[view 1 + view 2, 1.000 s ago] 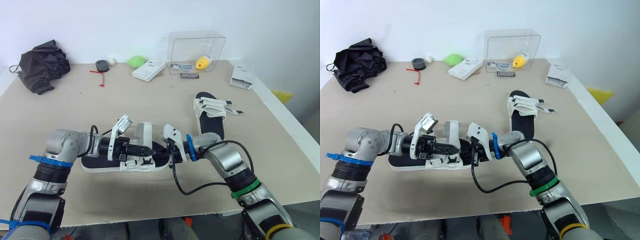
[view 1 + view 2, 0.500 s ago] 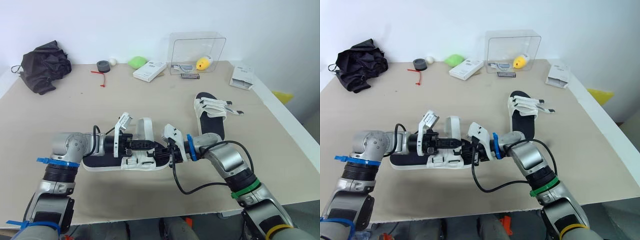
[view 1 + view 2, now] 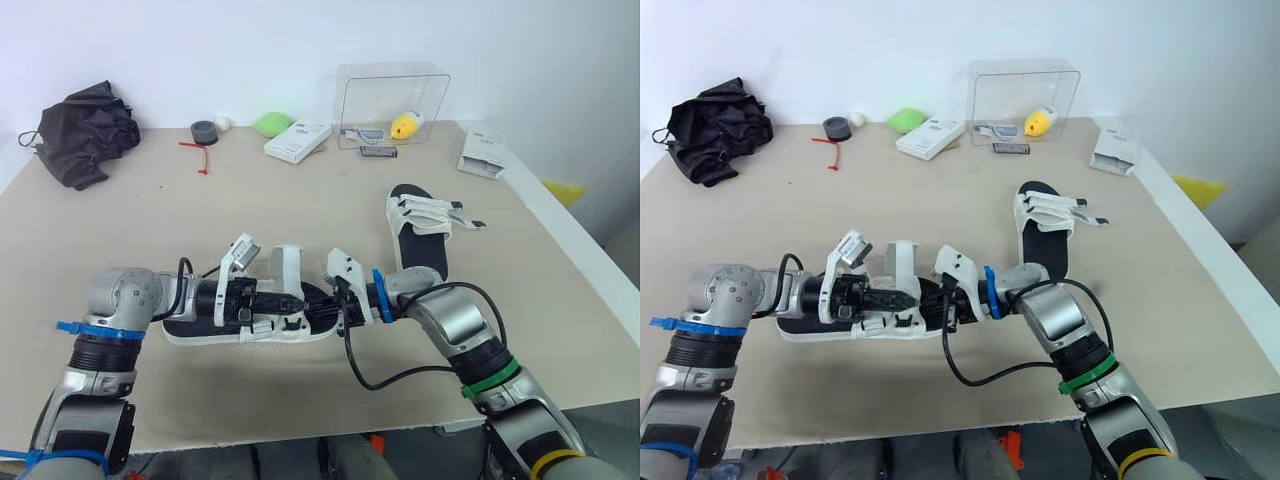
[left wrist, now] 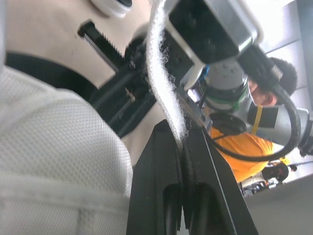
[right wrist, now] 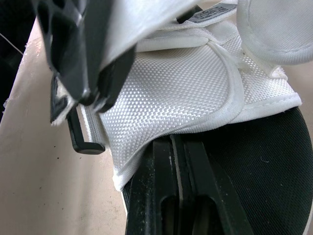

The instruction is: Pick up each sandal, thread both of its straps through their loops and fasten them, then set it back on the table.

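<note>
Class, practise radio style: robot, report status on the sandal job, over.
Left gripper shut on strap. Right gripper shut on near sandal. Far sandal apart, not in the way.

The black sandal with white straps (image 5: 195, 83) shows coarse woven mesh cloth and a matt footbed (image 5: 274, 161), its white fastening strap (image 4: 159, 73) fuzzy, the beige tabletop (image 3: 300, 200) smooth and matt.

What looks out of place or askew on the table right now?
Nothing spilled or damaged. The far sandal lies with loose strap ends sticking out past its side, unfastened; the near sandal has one white strap standing upright.
</note>
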{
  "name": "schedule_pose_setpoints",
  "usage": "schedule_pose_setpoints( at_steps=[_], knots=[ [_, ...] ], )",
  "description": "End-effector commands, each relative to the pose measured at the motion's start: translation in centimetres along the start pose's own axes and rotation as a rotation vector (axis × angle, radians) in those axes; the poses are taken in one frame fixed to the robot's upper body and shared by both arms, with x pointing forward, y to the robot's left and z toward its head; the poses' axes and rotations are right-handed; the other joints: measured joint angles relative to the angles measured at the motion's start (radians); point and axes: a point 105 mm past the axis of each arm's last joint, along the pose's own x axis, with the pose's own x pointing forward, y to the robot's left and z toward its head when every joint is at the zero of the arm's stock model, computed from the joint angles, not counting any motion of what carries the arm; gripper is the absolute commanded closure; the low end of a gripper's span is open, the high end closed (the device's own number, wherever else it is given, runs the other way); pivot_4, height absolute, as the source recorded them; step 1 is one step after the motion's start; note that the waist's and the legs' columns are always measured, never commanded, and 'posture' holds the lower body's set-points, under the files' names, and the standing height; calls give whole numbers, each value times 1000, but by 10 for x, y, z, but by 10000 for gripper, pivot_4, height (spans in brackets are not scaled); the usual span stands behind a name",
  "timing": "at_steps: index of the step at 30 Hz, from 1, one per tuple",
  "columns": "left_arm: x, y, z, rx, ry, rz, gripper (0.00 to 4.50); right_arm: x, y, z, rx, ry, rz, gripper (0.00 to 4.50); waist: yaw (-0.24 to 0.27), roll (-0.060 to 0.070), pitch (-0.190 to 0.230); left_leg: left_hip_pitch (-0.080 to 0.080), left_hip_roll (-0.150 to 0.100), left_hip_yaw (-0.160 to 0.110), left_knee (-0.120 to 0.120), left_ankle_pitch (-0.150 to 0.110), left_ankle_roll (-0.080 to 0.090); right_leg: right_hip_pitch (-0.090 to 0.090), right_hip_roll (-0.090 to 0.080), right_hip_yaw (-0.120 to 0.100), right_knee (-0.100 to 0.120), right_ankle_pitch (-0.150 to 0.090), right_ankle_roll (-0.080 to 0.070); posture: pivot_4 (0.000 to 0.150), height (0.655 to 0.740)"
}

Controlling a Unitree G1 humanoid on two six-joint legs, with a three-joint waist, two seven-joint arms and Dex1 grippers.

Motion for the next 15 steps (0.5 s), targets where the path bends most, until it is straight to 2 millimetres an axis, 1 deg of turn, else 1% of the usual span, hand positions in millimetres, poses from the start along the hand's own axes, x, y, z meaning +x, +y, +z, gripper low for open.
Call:
schedule_pose_setpoints(
  at_steps=[1, 4, 7, 9, 11, 15],
  knots=[
    [13, 8, -9, 148, 27, 67, 44823, 7, 0, -35, 95, 110, -18, 45000, 0, 1, 0, 0, 0, 1, 0, 0, 0, 0, 0, 1, 0, 0, 0, 1500, 7400],
    [13, 5, 4, 115, -41, 39, 44823, 7, 0, -34, 94, 110, -18, 45000, 4, 1, -1, 0, -1, 1, 0, 0, 0, 0, -1, 1, 0, 0, 0, 1500, 7400],
    [8, 8, 21, 61, -138, 33, 44823, 7, 0, -35, 93, 110, -18, 45000, 5, 1, -1, 1, -3, 0, 1, 0, 0, 1, -2, 1, 0, 0, 1, 1500, 7400],
    [6, 8, 28, 29, -176, 25, 44823, 7, 0, -35, 94, 111, -19, 45000, 6, 0, -1, 1, -4, -1, 2, 1, 1, 1, -3, 1, 0, 1, 2, 1500, 7400],
    [5, 8, 27, 11, -180, 27, 44823, 6, -1, -35, 94, 112, -20, 45000, 5, 1, -1, 0, -5, -1, 2, 1, 1, 1, -3, 2, 0, 2, 3, 1500, 7400],
    [6, 4, 11, 17, -120, 23, 44823, 6, -1, -36, 97, 114, -20, 45000, 3, 1, -1, 0, -4, -2, 1, 1, 1, 1, -2, 2, 0, 1, 3, 1500, 7400]
  ],
)
